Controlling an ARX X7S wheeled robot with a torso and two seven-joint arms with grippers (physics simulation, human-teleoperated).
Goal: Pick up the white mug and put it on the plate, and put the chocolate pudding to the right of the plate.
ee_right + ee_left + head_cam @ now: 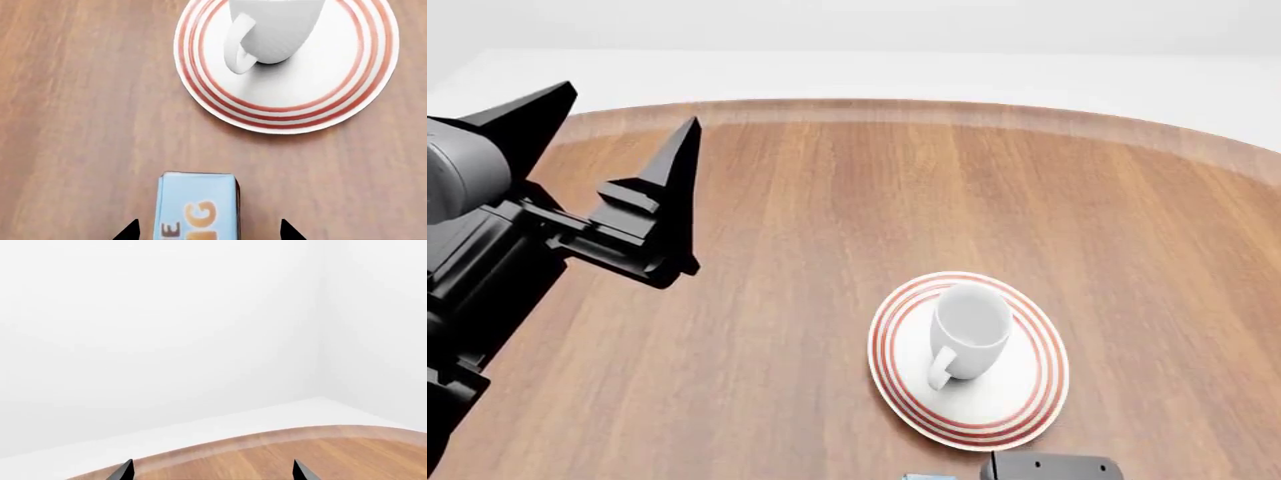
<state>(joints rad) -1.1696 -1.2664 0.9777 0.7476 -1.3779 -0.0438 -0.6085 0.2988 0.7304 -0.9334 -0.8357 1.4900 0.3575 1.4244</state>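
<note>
Pudding box (197, 206) lying flat on the wooden table (827, 200), on the near side of the plate (333, 100) and apart from it, not yet to its right. Framed between the spread fingertips of the right gripper (208, 231), nothing clamped. Probably light, stiff cardboard, smooth-faced; best pinched across the narrow width on the long sides, gently enough not to dent. White mug (968, 325) already upright on the plate, handle toward the robot. Left gripper (614, 140) raised well off to the left, fingers apart, holding nothing. Likely next: close on the box, lift, carry right.
</note>
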